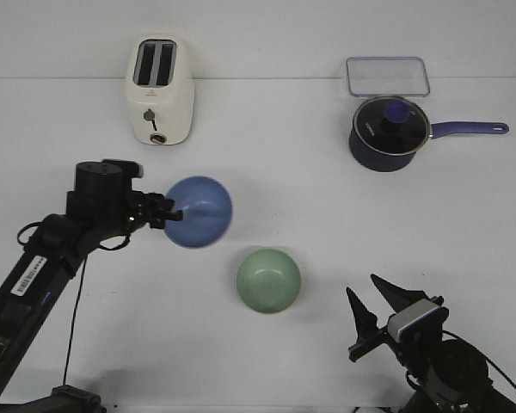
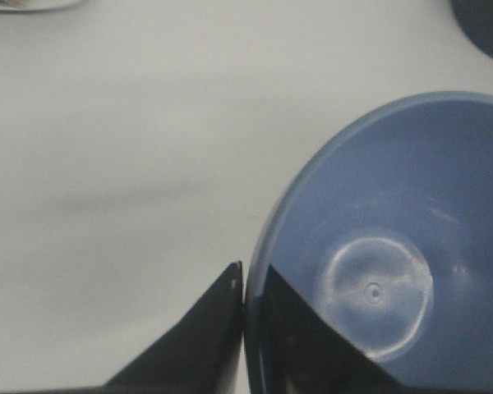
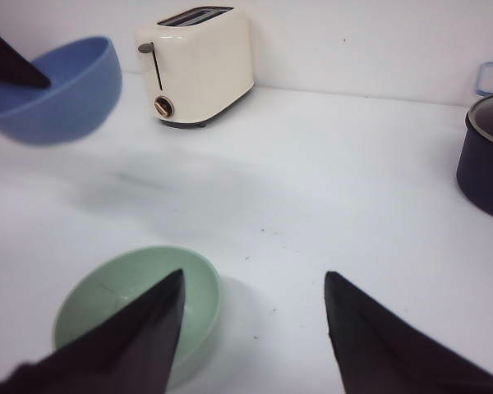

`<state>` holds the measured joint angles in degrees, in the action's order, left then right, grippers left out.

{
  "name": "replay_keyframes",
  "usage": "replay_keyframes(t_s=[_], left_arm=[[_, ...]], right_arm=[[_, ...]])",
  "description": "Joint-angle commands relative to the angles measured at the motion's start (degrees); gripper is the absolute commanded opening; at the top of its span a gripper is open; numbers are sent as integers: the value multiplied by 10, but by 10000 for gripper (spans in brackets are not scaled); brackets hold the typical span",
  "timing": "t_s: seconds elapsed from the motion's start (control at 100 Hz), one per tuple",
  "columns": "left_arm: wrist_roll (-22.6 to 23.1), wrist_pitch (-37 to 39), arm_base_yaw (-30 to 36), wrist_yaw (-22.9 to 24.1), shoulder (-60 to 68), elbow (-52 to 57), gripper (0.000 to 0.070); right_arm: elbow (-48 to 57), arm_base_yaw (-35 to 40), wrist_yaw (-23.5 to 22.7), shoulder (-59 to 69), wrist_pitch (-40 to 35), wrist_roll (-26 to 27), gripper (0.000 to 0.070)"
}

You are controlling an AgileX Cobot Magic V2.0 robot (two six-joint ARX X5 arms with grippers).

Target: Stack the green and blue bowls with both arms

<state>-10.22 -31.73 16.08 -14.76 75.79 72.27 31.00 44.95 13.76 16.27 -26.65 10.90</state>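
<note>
Pinching blue bowl [image 1: 199,212] rim, left hand [image 1: 165,210] aloft.

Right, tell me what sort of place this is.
Probably a staged kitchen test bench rather than a real kitchen: a plain white table against a bare wall, with only a toaster, a lidded saucepan, a clear container and a green bowl on it.

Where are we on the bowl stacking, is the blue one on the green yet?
Not yet. Done: the left gripper has the blue bowl pinched by its rim and lifted clear of the table, as the right wrist view shows. In hand: carrying it. Left: placing it in the green bowl, which sits alone on the table; the right gripper is open beside it.
</note>
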Motion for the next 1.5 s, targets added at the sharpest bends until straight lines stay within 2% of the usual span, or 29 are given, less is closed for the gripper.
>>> replay_keyframes(t_s=[0.0,0.16,0.35,0.43,0.56,0.61,0.71,0.76,0.96,1.01,1.11,1.23,1.37,1.49], left_arm=[[-15,5,46,-2,13,7,10],[-38,23,138,30,37,-8,10],[-38,27,217,67,93,-8,10],[-38,28,237,90,114,-8,10],[-37,35,252,90,141,-8,28],[-38,36,253,90,145,-8,103],[-38,39,253,90,146,-8,368],[-37,41,253,90,145,-8,428],[-24,40,240,97,117,-7,428],[-21,39,235,109,93,-7,428],[-10,30,220,148,23,-7,428],[-9,29,205,175,-77,-22,428],[-33,85,203,204,-210,-146,427],[-95,135,204,234,-316,-293,427]], right_arm=[[4,5,3,3,7,1,347],[4,5,3,3,8,1,347],[4,5,8,3,9,-3,347],[4,5,15,3,9,-3,347],[4,5,15,3,9,-3,347],[4,5,14,3,9,-3,347],[4,5,15,3,9,-3,347],[4,5,15,3,9,-3,348],[4,5,15,3,9,-1,353],[4,5,16,3,9,0,383],[4,5,15,3,9,2,504],[4,5,15,3,9,2,512],[4,5,15,3,9,2,512],[4,5,15,3,8,2,511]])
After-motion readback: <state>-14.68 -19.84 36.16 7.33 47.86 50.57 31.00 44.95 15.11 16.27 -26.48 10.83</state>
